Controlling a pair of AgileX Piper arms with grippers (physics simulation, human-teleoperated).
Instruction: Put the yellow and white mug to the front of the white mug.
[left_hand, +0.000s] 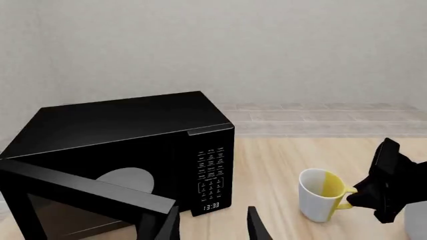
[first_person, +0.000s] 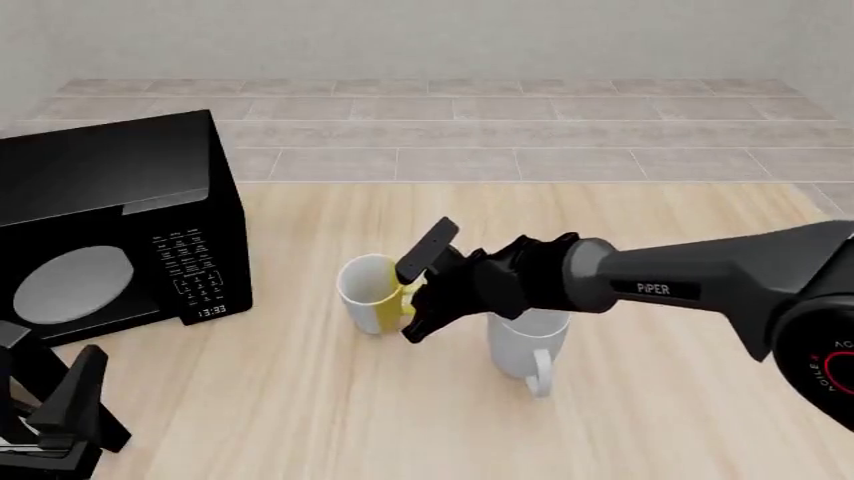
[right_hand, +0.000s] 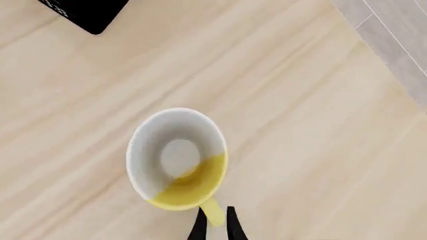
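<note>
The yellow and white mug (first_person: 368, 292) stands upright on the wooden table, just left of the taller white mug (first_person: 523, 341). My right gripper (first_person: 416, 293) reaches across above the white mug and is shut on the small mug's yellow handle (right_hand: 213, 212). The right wrist view looks straight down into the yellow and white mug (right_hand: 177, 158), with the right gripper (right_hand: 215, 226) pinching the handle. In the left wrist view the yellow and white mug (left_hand: 319, 194) and my right gripper (left_hand: 360, 195) show, with a sliver of the white mug (left_hand: 419, 223). My left gripper (first_person: 54, 380) is open and empty at the front left.
A black microwave (first_person: 114, 220) with its door swung open stands at the table's left, close to my left gripper (left_hand: 213, 225). It also shows in the left wrist view (left_hand: 127, 145), and its corner in the right wrist view (right_hand: 87, 12). Tiled floor lies beyond the table's far edge.
</note>
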